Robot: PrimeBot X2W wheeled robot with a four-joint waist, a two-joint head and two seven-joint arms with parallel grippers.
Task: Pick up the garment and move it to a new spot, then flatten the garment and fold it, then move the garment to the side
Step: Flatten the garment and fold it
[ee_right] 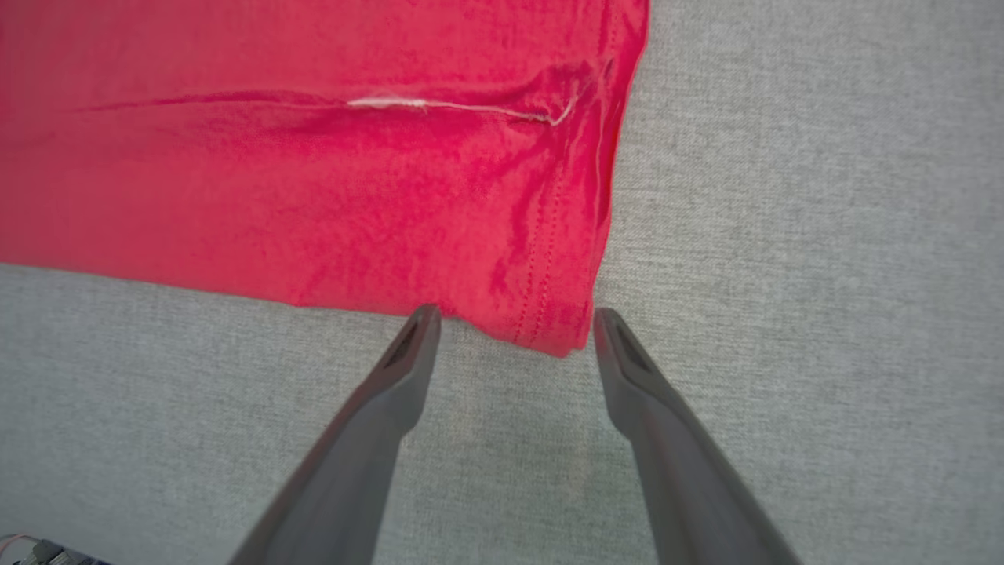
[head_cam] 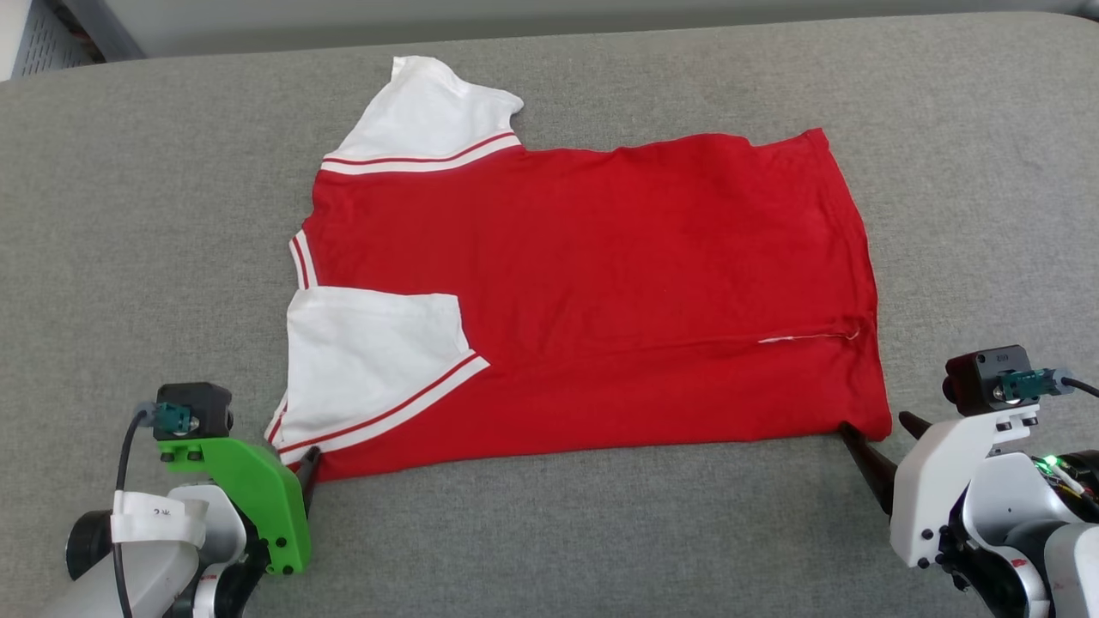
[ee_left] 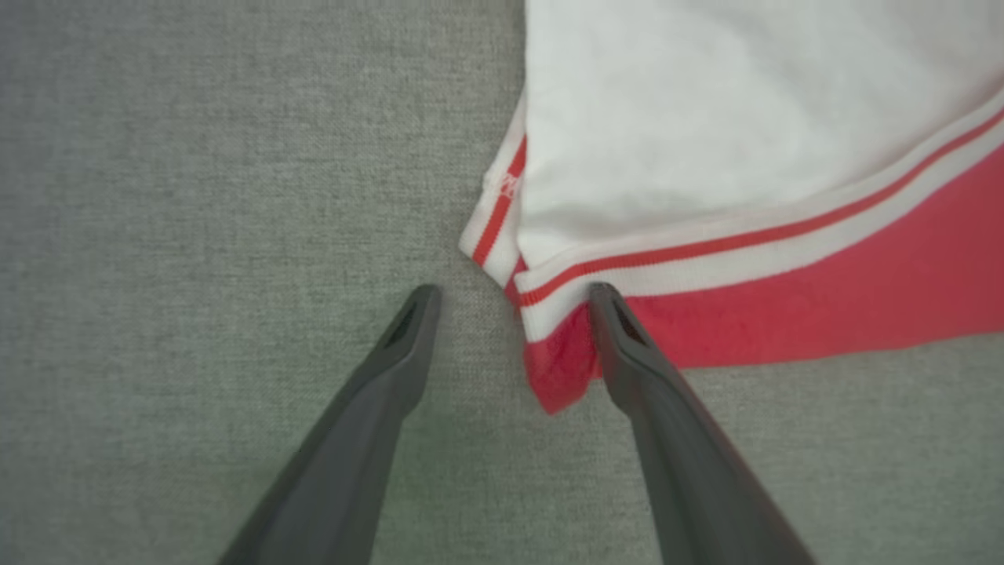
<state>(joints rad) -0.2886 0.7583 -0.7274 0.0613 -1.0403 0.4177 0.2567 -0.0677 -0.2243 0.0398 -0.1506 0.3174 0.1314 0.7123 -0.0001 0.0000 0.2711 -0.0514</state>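
Note:
The garment [head_cam: 592, 292], a red T-shirt with white striped sleeves, lies flat on the grey surface, plain red side up, collar end to the left, hem to the right. The near sleeve [head_cam: 369, 369] is folded over the body. My left gripper [ee_left: 514, 294] stands open at the near left corner of the garment [ee_left: 745, 157], the red corner tip lying between its fingers. In the head view only one finger [head_cam: 307, 470] of it shows. My right gripper [ee_right: 515, 318] is open at the near hem corner of the garment [ee_right: 314, 157], which lies between its fingertips; the right gripper [head_cam: 876, 429] sits just off that corner.
The grey fabric surface [head_cam: 129, 215] stretches wide to the left and right of the shirt. Its far edge [head_cam: 549, 39] meets a pale wall, with a perforated grey panel [head_cam: 43, 39] at the far left corner.

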